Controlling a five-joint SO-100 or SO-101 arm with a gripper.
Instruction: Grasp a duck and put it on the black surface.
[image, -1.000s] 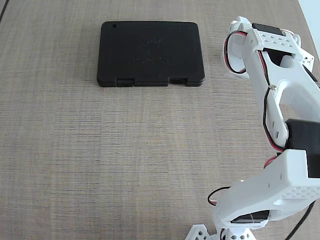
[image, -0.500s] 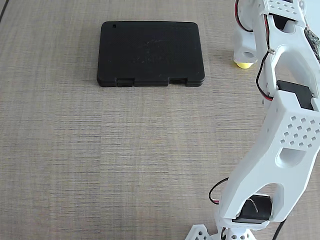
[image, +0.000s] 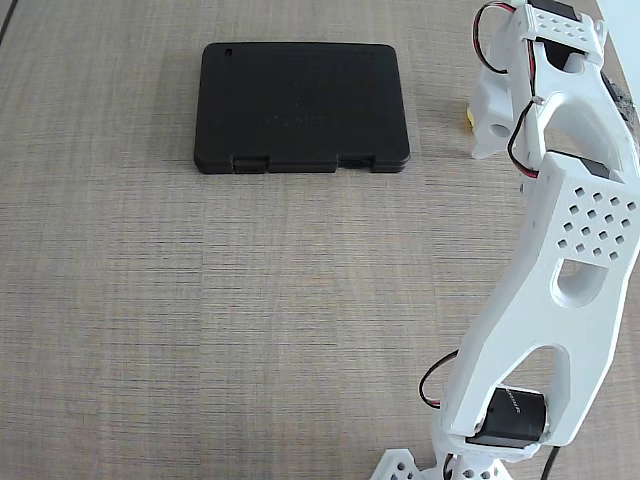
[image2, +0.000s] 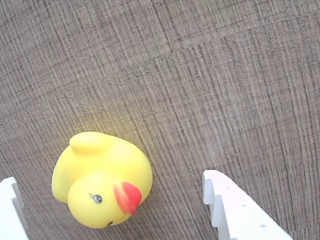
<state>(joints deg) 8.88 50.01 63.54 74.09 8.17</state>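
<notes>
The yellow duck (image2: 100, 182) with a red-orange beak lies on the woven table, seen large in the wrist view. My gripper (image2: 110, 179) is open, with one white finger (image2: 10, 210) to the duck's left and the other finger (image2: 235, 210) to its right, neither touching it. In the fixed view only a yellow sliver of the duck (image: 467, 118) shows beside the gripper (image: 486, 128). The black case (image: 300, 105) lies flat at the back, to the left of the gripper, with nothing on it.
The white arm (image: 560, 290) rises from its base (image: 470, 460) at the bottom right of the fixed view. The grey-brown woven table (image: 200, 320) fills the remaining area.
</notes>
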